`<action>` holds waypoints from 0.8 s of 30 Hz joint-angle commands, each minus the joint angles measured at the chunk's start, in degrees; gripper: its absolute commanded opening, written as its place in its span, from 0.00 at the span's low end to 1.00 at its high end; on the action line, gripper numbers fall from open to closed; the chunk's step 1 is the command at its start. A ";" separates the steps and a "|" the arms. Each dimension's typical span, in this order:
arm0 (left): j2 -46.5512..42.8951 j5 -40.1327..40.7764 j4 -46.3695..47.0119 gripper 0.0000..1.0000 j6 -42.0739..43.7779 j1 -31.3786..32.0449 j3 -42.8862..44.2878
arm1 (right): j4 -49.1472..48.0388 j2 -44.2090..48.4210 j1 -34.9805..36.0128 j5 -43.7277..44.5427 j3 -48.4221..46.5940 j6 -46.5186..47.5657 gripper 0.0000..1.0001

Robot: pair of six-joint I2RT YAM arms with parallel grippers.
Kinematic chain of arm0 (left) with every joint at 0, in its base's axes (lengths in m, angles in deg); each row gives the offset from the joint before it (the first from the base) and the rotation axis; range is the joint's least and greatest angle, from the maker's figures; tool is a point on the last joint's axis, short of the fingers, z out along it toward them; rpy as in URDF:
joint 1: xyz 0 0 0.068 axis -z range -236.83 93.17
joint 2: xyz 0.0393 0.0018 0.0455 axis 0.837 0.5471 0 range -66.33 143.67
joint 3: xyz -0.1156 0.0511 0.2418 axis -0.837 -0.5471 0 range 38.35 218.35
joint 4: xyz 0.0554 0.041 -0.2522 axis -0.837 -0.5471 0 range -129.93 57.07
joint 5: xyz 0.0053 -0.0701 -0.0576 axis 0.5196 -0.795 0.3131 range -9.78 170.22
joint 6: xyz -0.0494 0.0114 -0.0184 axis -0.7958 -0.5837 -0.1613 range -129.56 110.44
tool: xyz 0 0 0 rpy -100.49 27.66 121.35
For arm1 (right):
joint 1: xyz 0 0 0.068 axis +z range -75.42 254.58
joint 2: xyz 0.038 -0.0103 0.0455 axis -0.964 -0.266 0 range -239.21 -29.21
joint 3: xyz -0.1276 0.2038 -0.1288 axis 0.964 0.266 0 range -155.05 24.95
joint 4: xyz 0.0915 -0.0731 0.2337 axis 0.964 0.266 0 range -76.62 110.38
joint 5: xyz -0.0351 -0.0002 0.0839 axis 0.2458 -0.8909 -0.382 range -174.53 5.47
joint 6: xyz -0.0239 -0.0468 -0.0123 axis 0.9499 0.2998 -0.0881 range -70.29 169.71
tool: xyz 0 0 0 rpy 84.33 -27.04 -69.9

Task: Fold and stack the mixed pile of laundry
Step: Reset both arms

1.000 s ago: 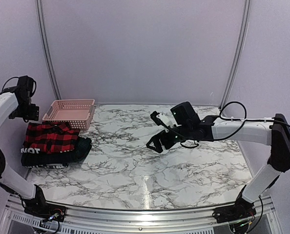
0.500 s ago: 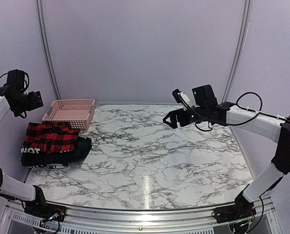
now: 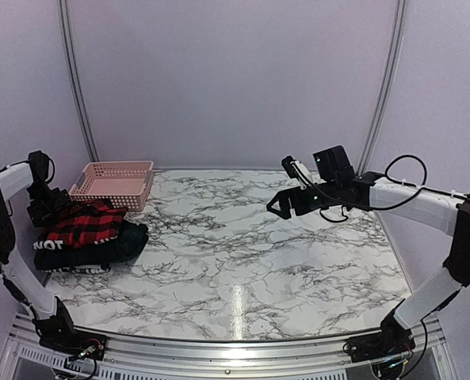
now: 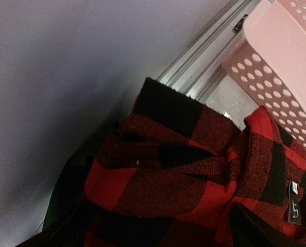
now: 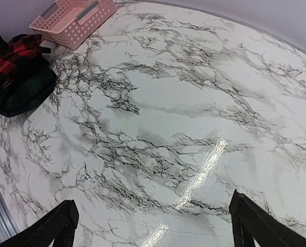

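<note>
Top external view: the mixed laundry pile (image 3: 89,237) sits stacked at the left edge of the surface (image 3: 243,269). Bent down, the left tool (image 3: 49,207) hangs spread, low over the pile's checked top. Farther right, the right tool (image 3: 286,188) hovers spread, arm outstretched leftward.

Item 1: white block lettering (image 3: 43,245), printed on the near-left edge of the dark garment under the red-and-black checked shirt (image 3: 81,226); only partly legible, with "OT" made out.

Item 2: small black tag (image 4: 294,203), sewn to the same shirt; one pale mark resembling "5" is noted, not read with certainty.
</note>
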 commanded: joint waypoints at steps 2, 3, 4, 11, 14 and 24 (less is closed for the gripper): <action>2.68 -2.04 2.54 0.99 1.65 -3.12 7.03 | 1.40 3.09 0.02 -0.23 0.37 -0.26 0.99; 1.85 -2.12 2.27 0.99 1.82 -3.10 7.74 | 1.67 3.29 0.04 -0.19 0.37 -0.07 0.99; 0.60 -2.61 1.93 0.99 1.84 -2.97 8.08 | 1.82 3.62 0.00 -0.18 0.45 0.05 0.98; -14.04 -8.45 -2.97 0.99 -1.18 3.08 1.14 | 1.25 4.84 0.02 -1.30 0.86 0.02 0.98; -19.51 -9.14 -3.97 0.99 -3.14 11.56 -2.11 | 2.16 4.89 0.02 -1.99 0.15 -0.13 0.98; -15.56 -9.15 -2.23 0.99 -8.13 38.00 1.88 | 6.50 6.33 -3.27 -3.27 -1.32 -2.72 0.99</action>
